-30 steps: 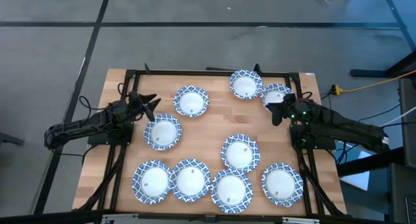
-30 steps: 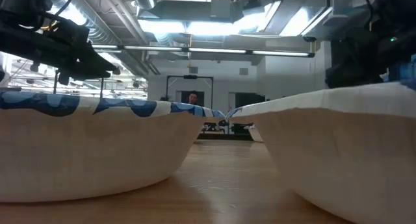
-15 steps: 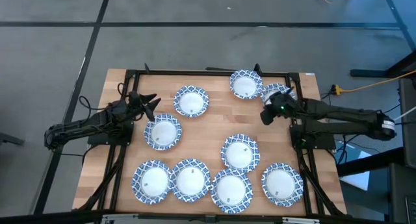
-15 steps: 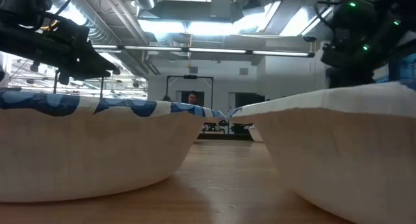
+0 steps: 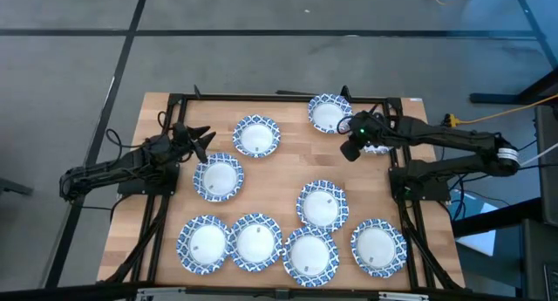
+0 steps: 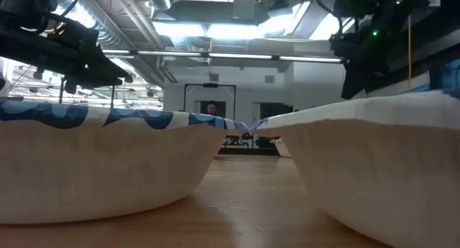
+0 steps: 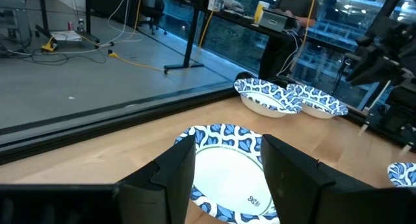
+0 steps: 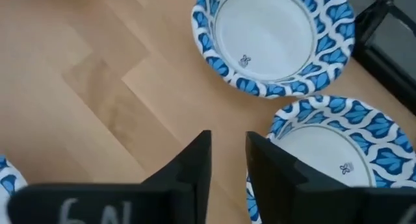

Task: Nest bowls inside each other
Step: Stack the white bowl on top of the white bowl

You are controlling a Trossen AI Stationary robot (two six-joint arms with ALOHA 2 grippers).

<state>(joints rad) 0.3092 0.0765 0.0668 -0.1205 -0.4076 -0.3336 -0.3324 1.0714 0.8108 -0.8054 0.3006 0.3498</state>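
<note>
Several blue-and-white patterned bowls sit on the wooden table (image 5: 279,170), each resting on its base. Among them are a far bowl (image 5: 330,113), one at far left (image 5: 256,135) and a row along the near edge (image 5: 255,241). My right gripper (image 5: 347,151) hangs above the table at far right, tilted downward and slightly open. Nothing is between its fingers (image 8: 227,165); beside it are one bowl (image 8: 331,156) and the far bowl (image 8: 273,39). My left gripper (image 5: 197,140) waits open at the table's left, a bowl (image 7: 227,165) showing beyond its fingers.
A black frame (image 5: 261,96) runs along the table's far edge and sides. Bare wood lies in the middle between the far bowls and a lone bowl (image 5: 322,203). In the low view two bowls (image 6: 100,162) (image 6: 381,169) fill the foreground.
My right gripper has reached toward the table's left and far edge, from beside the far right bowl to above it. It has tipped further downward. The bowls have not moved.
</note>
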